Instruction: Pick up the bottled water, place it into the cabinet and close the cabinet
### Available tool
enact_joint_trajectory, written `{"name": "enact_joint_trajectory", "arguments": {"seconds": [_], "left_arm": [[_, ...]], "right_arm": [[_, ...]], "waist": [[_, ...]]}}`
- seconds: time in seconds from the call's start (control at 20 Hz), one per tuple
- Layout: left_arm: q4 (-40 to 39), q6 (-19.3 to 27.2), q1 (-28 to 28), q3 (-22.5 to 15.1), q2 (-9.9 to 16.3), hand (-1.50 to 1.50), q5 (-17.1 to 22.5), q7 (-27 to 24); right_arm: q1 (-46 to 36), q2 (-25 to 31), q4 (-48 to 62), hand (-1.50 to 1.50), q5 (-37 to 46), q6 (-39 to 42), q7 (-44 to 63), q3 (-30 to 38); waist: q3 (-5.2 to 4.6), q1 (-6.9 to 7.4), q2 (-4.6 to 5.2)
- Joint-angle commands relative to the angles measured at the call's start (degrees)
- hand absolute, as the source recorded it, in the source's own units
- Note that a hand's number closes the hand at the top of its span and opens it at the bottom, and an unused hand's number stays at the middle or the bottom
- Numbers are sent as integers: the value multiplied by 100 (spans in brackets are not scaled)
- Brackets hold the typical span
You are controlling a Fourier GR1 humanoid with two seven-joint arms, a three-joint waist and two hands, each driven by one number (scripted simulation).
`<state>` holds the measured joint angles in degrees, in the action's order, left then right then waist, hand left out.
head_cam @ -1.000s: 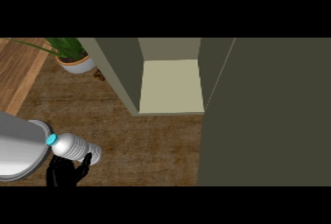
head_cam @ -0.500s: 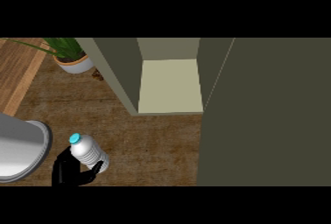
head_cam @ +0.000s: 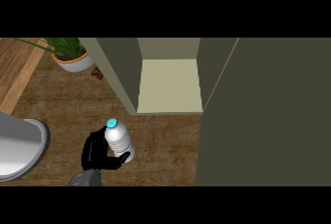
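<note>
Carry step: black left hand grasps clear blue-capped water bottle, below-left of open olive cabinet; next, lift it into cabinet.

The lower part of the clear plastic water bottle with the blue cap is hidden by the curled black left hand. The rounded grey metal vessel is cut off by the left edge. The green potted plant in its white pot is cropped at the top.

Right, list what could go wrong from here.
The hand is curled low round the bottled water, so its capped top could tip in transit. The open cabinet has a narrow mouth; the bottle may clip its left wall. The potted plant beside that wall could get knocked.
</note>
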<state>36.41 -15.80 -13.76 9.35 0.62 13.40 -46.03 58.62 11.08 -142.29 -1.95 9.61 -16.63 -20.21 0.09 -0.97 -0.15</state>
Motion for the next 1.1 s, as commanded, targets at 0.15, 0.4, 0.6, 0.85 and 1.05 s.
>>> {"name": "enact_joint_trajectory", "arguments": {"seconds": [0.15, 0.4, 0.6, 0.85, 1.05], "left_arm": [[1153, 551, 295, -1332, -60, 150, 927, 793], [1566, 1689, -281, -2252, -61, 150, 1479, 1152], [1724, 2436, -843, -2168, -61, 150, 907, 1403], [1999, 3285, -1369, -2920, -61, 150, 1181, 1867], [1802, 3769, -1934, -2898, -62, 150, 1352, 2266]], "right_arm": [[160, 110, -395, -150, -384, 36, 60, 198], [64, 40, -430, -150, -214, -43, 203, -10], [138, 17, -383, -150, -264, -46, 179, 2], [105, 54, -349, -150, -160, 41, 72, 21], [123, 188, -328, -150, -914, 193, -51, 830]], "waist": [[-3, 62, -30], [-10, -5, -8], [-8, -13, -6], [-10, -60, 0], [-5, -77, 4]]}}
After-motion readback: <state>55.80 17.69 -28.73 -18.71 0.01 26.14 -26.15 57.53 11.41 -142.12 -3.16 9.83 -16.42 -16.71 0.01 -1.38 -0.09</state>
